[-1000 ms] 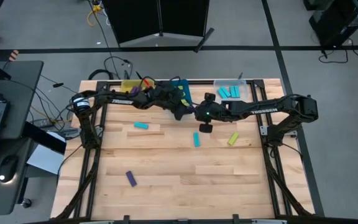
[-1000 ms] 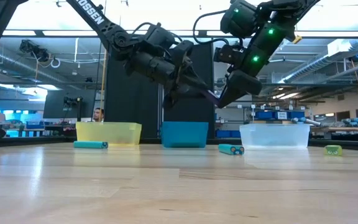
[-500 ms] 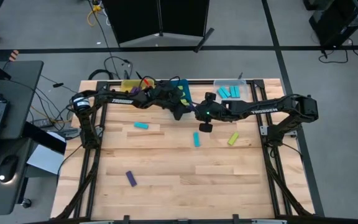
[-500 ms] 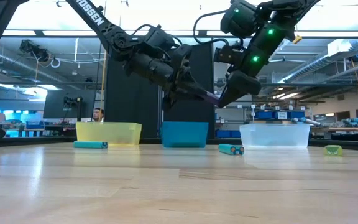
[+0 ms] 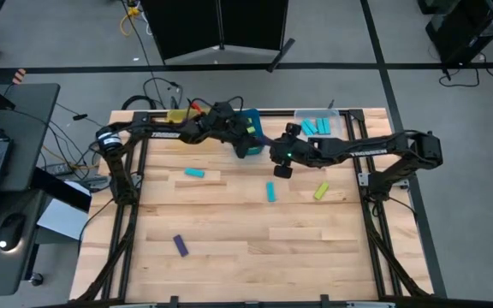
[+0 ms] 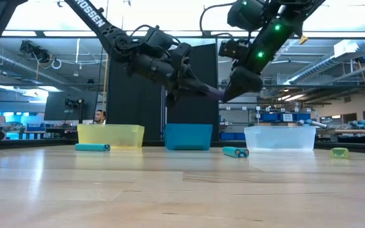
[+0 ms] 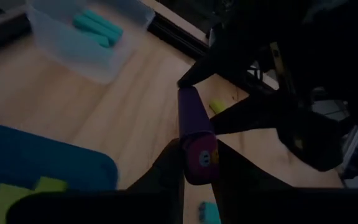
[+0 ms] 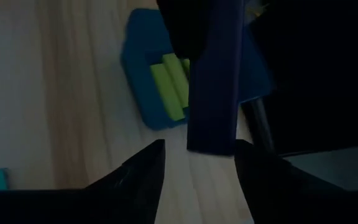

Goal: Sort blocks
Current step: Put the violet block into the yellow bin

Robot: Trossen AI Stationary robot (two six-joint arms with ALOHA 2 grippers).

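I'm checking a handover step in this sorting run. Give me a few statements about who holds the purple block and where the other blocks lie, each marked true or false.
1. The left gripper is shut on the purple block. True.
2. The right gripper is clamped on that block. False: its fingers stand apart on either side of it.
3. The clear bin holds cyan blocks. True.
4. The blue bin holds purple blocks. False: it holds lime blocks.
5. A second purple block lies on the table near its front left. True.
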